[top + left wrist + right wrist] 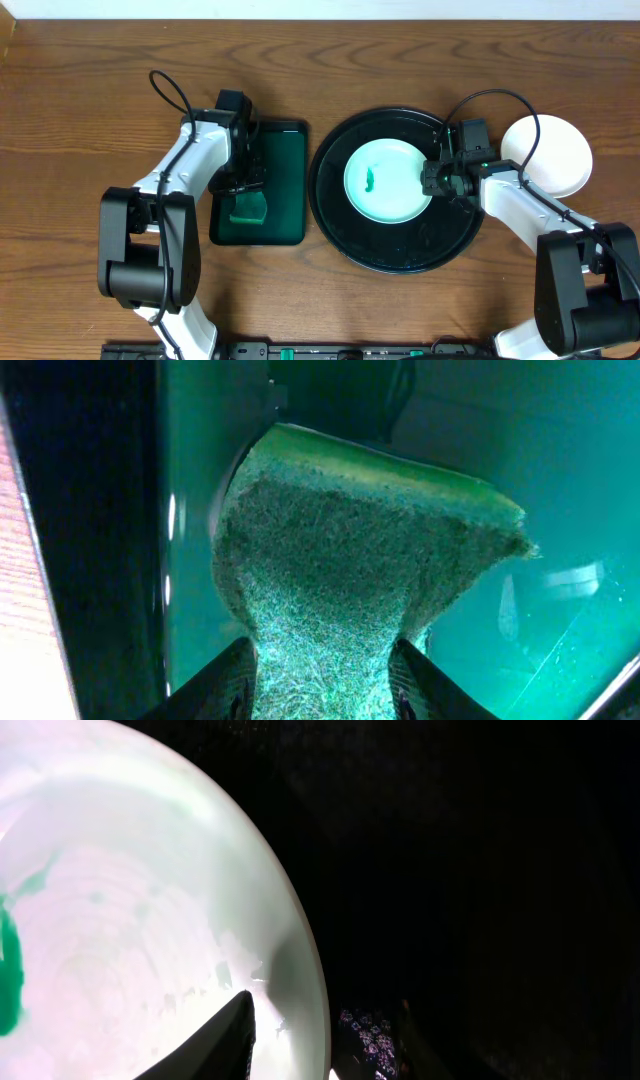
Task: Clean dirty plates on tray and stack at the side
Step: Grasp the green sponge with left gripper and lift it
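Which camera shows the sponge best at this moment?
Left wrist: the sponge fills the frame, fibres clear, between the open fingers of the left gripper. Overhead shows it only as a small green patch in the dark green tray. Right wrist does not show it.

The left arm (190, 160) and the right arm (515, 205) share one build: glossy white shell links joined by chunky black cylindrical joints. A thin black cable (170, 90) loops out on the far side of the left arm, and a second cable (495, 98) arcs over the right. The left gripper (322, 695) and right gripper (432, 180) are black, with flat, tapering fingers (225, 685).
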`<action>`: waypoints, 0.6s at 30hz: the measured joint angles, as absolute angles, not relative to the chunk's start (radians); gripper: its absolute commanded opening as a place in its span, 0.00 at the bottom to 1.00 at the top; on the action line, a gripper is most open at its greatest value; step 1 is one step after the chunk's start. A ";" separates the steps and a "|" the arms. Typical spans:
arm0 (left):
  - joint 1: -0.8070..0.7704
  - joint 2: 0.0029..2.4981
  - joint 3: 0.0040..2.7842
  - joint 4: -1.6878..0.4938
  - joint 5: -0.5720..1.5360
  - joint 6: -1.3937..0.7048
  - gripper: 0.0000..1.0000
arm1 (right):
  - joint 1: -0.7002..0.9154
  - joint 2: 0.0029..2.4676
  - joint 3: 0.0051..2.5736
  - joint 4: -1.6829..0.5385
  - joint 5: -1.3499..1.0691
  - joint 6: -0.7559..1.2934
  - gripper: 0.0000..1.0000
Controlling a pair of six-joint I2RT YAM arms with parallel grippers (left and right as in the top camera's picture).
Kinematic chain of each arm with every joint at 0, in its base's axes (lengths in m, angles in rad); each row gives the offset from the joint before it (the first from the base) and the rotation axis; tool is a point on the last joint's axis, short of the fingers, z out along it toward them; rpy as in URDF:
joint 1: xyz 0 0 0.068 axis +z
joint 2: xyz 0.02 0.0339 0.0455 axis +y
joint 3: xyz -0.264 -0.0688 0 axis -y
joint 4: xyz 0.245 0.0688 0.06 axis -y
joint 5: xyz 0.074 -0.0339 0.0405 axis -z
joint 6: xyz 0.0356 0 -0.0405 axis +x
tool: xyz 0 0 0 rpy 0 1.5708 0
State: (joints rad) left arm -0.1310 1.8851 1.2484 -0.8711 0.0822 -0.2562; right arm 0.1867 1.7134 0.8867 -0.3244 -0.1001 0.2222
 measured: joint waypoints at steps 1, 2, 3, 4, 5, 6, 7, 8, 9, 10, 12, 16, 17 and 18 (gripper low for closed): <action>-0.131 1.885 1.245 -0.870 0.083 -0.255 0.45 | 0.187 1.713 0.887 -0.324 -0.100 0.222 0.41; -0.131 1.885 1.243 -0.870 0.083 -0.253 0.44 | 0.187 1.714 0.887 -0.324 -0.100 0.222 0.41; -0.131 1.885 1.241 -0.869 0.086 -0.253 0.44 | 0.187 1.713 0.887 -0.324 -0.100 0.222 0.41; -0.131 1.885 1.239 -0.868 0.092 -0.253 0.45 | 0.187 1.713 0.887 -0.324 -0.100 0.222 0.41; -0.131 1.885 1.238 -0.867 0.102 -0.253 0.44 | 0.187 1.713 0.887 -0.324 -0.100 0.222 0.41; -0.131 1.885 1.237 -0.865 0.106 -0.253 0.45 | 0.187 1.714 0.887 -0.324 -0.100 0.222 0.41; -0.131 1.885 1.236 -0.862 0.113 -0.253 0.45 | 0.187 1.713 0.887 -0.324 -0.100 0.222 0.41; -0.131 1.885 1.235 -0.861 0.118 -0.253 0.44 | 0.187 1.713 0.887 -0.324 -0.100 0.222 0.41; -0.131 1.885 1.235 -0.859 0.124 -0.253 0.45 | 0.187 1.713 0.887 -0.325 -0.100 0.222 0.41; -0.131 1.885 1.235 -0.857 0.127 -0.254 0.45 | 0.187 1.713 0.887 -0.324 -0.101 0.222 0.41; -0.131 1.885 1.233 -0.852 0.130 -0.255 0.45 | 0.187 1.713 0.887 -0.324 -0.100 0.222 0.41; -0.131 1.885 1.210 -0.820 0.134 -0.258 0.45 | 0.187 1.714 0.887 -0.324 -0.100 0.222 0.42; -0.131 1.885 1.203 -0.808 0.136 -0.258 0.45 | 0.187 1.713 0.887 -0.325 -0.101 0.222 0.42; -0.131 1.884 1.195 -0.797 0.136 -0.259 0.44 | 0.187 1.714 0.887 -0.324 -0.100 0.222 0.42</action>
State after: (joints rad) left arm -0.1310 1.8839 1.1950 -0.7967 0.1360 -0.2588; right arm 0.1867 1.7138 0.8867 -0.3244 -0.1001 0.2222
